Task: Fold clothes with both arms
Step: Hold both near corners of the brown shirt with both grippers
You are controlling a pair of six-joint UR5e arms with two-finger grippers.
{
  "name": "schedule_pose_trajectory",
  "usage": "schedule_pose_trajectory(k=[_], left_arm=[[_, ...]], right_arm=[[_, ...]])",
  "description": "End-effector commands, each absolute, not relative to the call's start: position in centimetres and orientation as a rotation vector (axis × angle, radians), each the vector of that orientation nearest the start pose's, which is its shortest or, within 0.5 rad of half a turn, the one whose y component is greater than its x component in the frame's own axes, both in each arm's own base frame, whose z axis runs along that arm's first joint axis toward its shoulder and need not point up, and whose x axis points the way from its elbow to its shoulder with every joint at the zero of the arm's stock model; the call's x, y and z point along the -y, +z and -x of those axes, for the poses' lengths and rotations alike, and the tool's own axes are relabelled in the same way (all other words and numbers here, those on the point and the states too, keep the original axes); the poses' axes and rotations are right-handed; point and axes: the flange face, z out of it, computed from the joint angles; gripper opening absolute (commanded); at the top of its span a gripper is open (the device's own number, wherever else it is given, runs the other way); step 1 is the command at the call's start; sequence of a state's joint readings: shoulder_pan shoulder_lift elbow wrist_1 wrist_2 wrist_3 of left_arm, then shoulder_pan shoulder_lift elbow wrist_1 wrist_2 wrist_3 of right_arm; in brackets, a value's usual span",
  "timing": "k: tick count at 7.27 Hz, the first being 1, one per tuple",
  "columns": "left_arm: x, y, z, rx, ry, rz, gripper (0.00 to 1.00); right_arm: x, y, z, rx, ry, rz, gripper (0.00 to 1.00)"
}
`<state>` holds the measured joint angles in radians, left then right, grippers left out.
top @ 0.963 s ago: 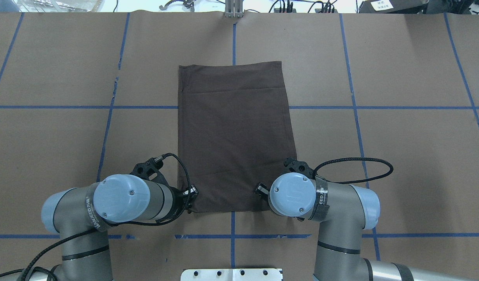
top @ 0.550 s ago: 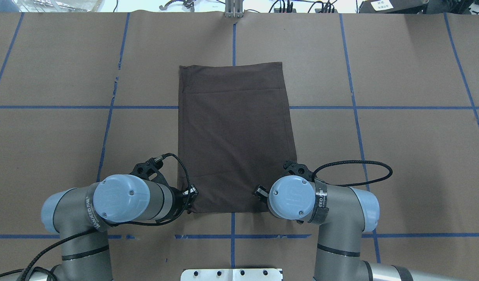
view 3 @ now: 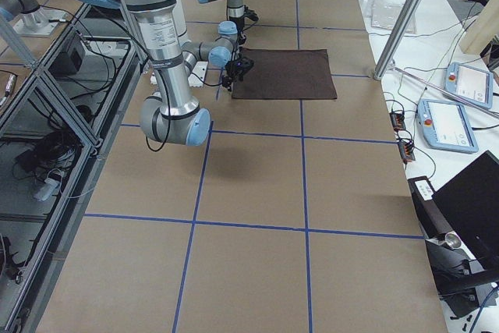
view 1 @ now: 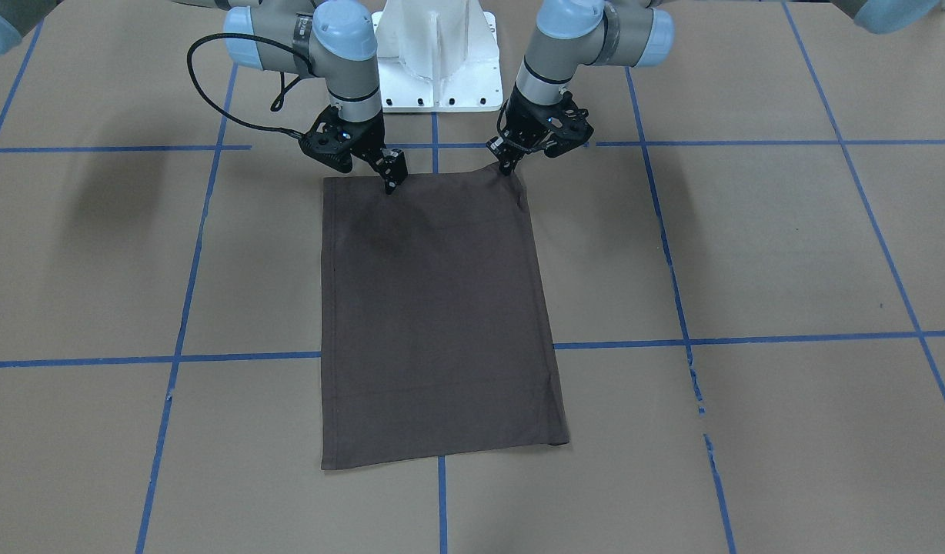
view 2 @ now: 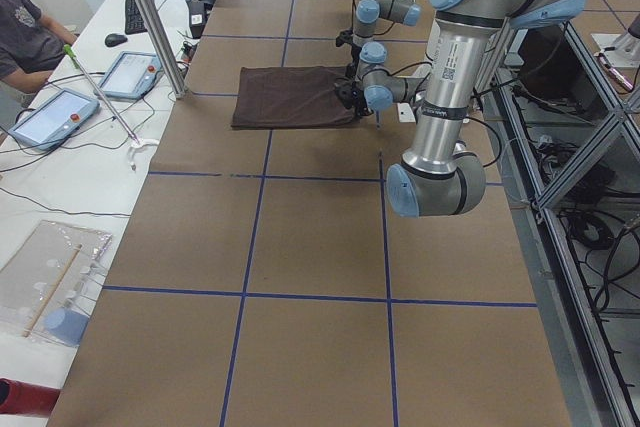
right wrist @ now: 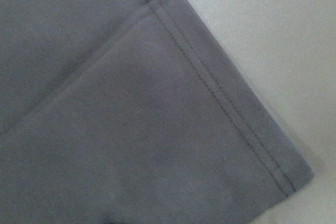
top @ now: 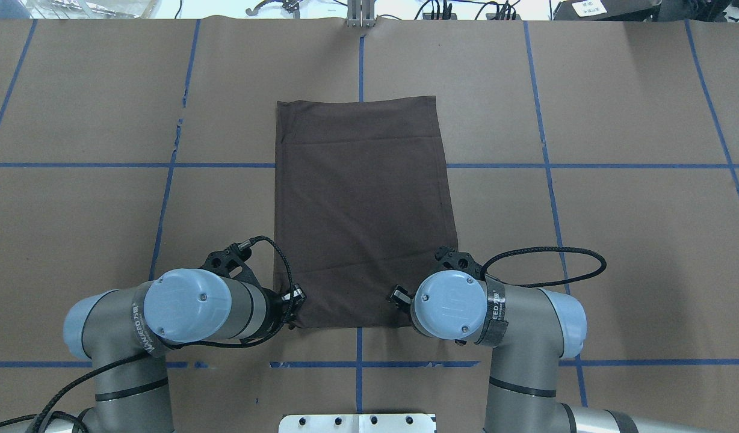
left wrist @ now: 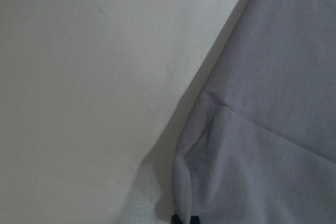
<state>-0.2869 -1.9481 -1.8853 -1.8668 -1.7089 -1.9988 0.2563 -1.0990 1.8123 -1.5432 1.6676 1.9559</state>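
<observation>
Shirt (top: 360,210): folded rectangle, flat on tabletop (top: 616,240)
Left jaws: pinching shirt's robot-side corner
Right jaws: at robot-side edge; grip unclear

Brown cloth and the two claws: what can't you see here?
brown cloth: any sleeves, collar or label, folded inside in every view.
right gripper: open or shut; overhead its own wrist covers it, the front view is too small, its wrist camera shows only cloth.
left gripper: fingertips nearly cut off by the left wrist view's bottom edge.
</observation>
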Motion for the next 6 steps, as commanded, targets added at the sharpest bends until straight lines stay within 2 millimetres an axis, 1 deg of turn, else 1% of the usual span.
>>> schedule_pose_trajectory(k=[1,3,4,5,6], left_arm=[[28.33,27.85,-53.77,-0.990,-0.586,0.199,0.00],[28.34,27.91,-53.81,-0.989,-0.586,0.199,0.00],[28.35,27.82,-53.83,-0.990,-0.586,0.199,0.00],[28.34,27.91,-53.81,-0.989,-0.586,0.199,0.00],[28.34,27.91,-53.81,-0.989,-0.586,0.199,0.00]], right_arm=[[27.92,29.58,57.79,0.733,0.576,0.141,0.99],[27.92,29.92,57.77,0.728,0.577,0.141,0.99],[27.92,29.92,57.77,0.728,0.577,0.141,0.95],[27.92,29.83,57.79,0.730,0.578,0.142,0.70],[27.90,29.65,57.68,0.733,0.575,0.141,0.27]])
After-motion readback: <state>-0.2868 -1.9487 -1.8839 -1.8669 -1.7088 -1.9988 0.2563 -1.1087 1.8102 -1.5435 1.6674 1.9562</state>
